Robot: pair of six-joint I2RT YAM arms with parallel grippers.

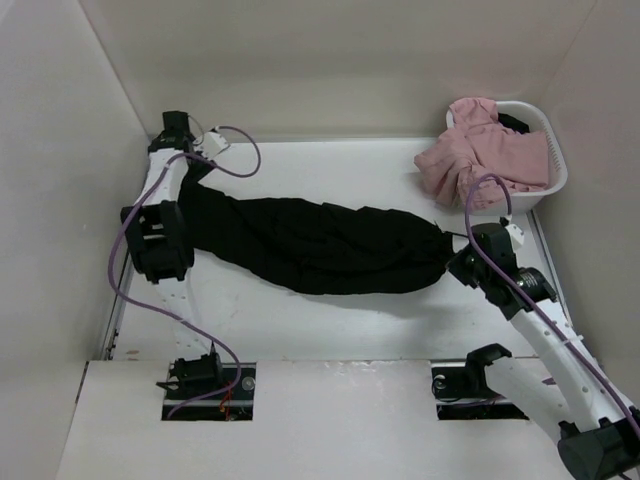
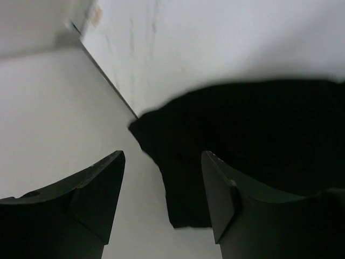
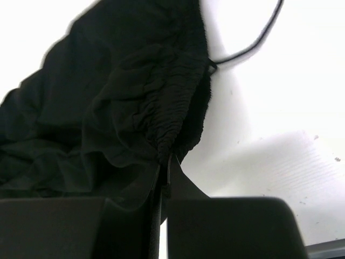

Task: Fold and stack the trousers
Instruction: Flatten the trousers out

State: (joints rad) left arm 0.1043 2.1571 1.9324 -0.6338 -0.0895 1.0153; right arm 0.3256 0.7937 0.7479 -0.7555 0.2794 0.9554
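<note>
The black trousers (image 1: 310,245) lie stretched across the table (image 1: 300,325) from far left to right. My right gripper (image 1: 450,252) is shut on their gathered waistband (image 3: 172,116), pinching it at the fingertips (image 3: 164,162); a thin black drawstring (image 3: 253,43) trails off to the right. My left gripper (image 1: 192,168) is open over the trousers' leg end at the far left. In the left wrist view the leg end (image 2: 183,178) lies between and beyond the spread fingers (image 2: 102,183), and the gripper (image 2: 161,162) holds nothing.
A white basket (image 1: 555,165) stands at the back right, with a pink garment (image 1: 480,155) spilling over its rim onto the table. The enclosure's left wall (image 2: 48,118) is close beside my left gripper. A purple cable (image 1: 235,160) loops near the left wrist.
</note>
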